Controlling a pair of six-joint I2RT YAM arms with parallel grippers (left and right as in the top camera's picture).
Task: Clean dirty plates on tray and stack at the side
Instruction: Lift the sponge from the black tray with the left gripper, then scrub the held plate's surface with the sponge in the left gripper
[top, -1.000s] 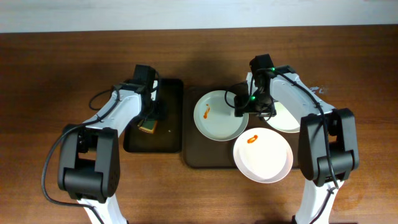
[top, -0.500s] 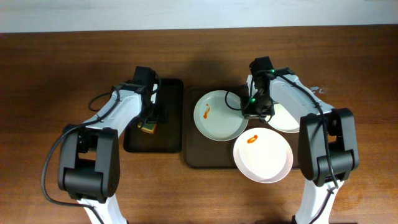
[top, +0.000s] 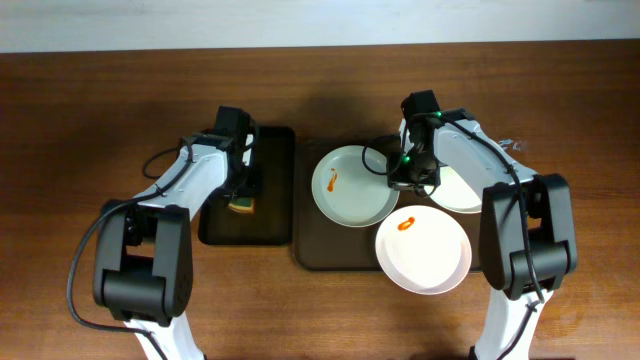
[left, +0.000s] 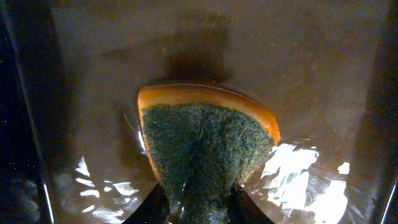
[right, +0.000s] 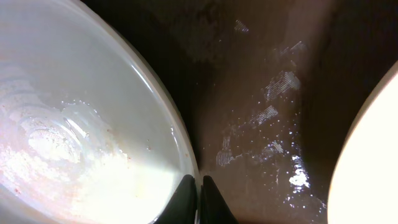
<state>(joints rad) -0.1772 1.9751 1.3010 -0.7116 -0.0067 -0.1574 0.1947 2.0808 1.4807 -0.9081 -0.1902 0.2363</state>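
Note:
Three white plates sit on the dark right tray (top: 312, 252). The left plate (top: 352, 190) has an orange smear, the front plate (top: 424, 255) has one too, and the right plate (top: 462, 192) is half hidden by my right arm. My right gripper (top: 398, 183) is shut on the left plate's right rim; in the right wrist view its fingertips (right: 186, 200) pinch the rim of that plate (right: 74, 124). My left gripper (top: 242, 192) is shut on a green and orange sponge (left: 205, 146), which rests on the left tray (left: 280, 56).
The smaller dark left tray (top: 270, 215) lies beside the right tray, wet with glints. Another plate's edge (right: 373, 162) shows to the right of the wet tray floor (right: 261, 93). Brown wooden table (top: 90, 120) surrounds both trays.
Both grippers have gone from open to shut: the left onto the sponge, the right onto the left plate's rim.

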